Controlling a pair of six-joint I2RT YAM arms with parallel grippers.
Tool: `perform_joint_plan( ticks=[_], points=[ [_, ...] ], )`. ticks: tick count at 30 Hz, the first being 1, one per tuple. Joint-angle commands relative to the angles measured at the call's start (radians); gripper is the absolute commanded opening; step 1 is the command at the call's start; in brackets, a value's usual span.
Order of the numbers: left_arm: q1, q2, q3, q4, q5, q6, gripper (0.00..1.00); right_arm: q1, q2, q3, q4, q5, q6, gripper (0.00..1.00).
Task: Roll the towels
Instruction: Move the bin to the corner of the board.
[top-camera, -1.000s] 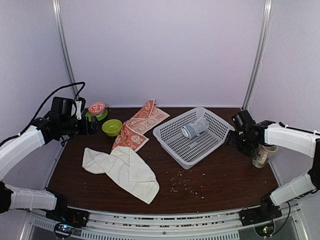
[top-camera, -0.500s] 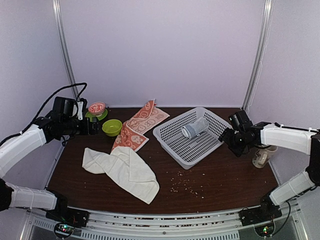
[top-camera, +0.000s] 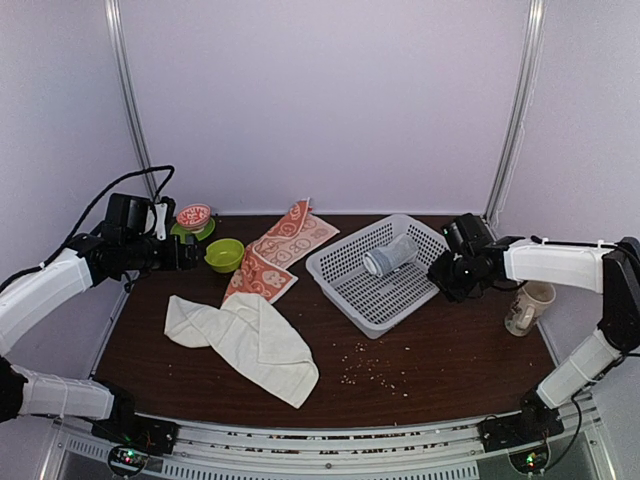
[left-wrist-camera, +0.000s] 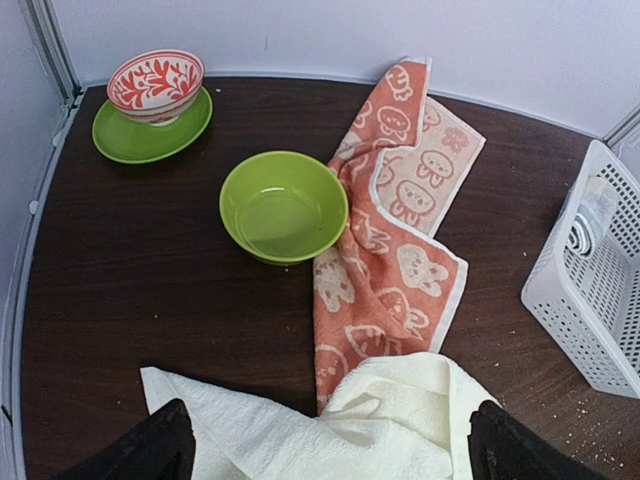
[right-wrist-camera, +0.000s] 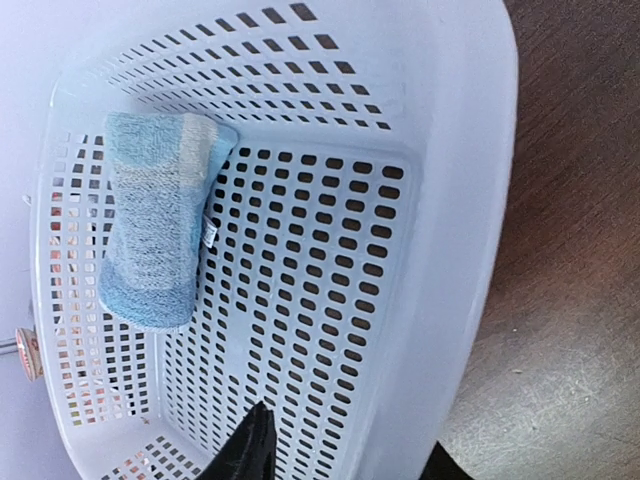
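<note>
My right gripper straddles the basket rim, half-open, grip unclear; pinch squarely before pulling. My left gripper hangs wide open, empty, above the cream towel.

Robot test cell, laboratory type: dark tabletop enclosed by plain white panels on metal posts; left arm and right arm mounted by a rail at its near edge

No readable text, label or number anywhere.
</note>
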Motion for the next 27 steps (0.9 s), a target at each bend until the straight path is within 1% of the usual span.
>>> perform_joint_plan(
  ticks=[1,3,6,7,10,14,19,22,27],
  points=[
    [0.009,-0.002,0.031,0.015,0.020,-0.007,0.98,0.004,0.027,0.052,-0.018,0.038,0.018,0.38],
    [0.010,-0.002,0.031,0.015,0.019,-0.007,0.98,0.001,0.044,0.076,-0.023,0.047,0.026,0.36],
    [0.009,-0.001,0.030,0.015,0.018,-0.008,0.98,-0.001,0.072,0.110,-0.026,0.050,0.041,0.28],
    [0.009,0.000,0.030,0.015,0.017,-0.008,0.98,-0.001,0.084,0.123,-0.025,0.049,0.045,0.23],
    [0.009,0.000,0.030,0.015,0.019,-0.008,0.98,-0.003,0.105,0.147,-0.028,0.057,0.071,0.00],
    [0.009,0.005,0.030,0.015,0.022,-0.010,0.98,-0.019,0.105,0.151,-0.012,0.094,0.134,0.00],
    [0.010,0.016,0.032,0.015,0.030,-0.013,0.98,-0.054,0.104,0.181,-0.049,0.178,0.227,0.00],
    [0.009,0.022,0.033,0.015,0.035,-0.018,0.98,-0.065,0.098,0.189,-0.075,0.261,0.324,0.00],
    [0.009,0.030,0.030,0.015,0.041,-0.025,0.98,-0.089,0.122,0.189,-0.006,0.321,0.508,0.00]
  ],
)
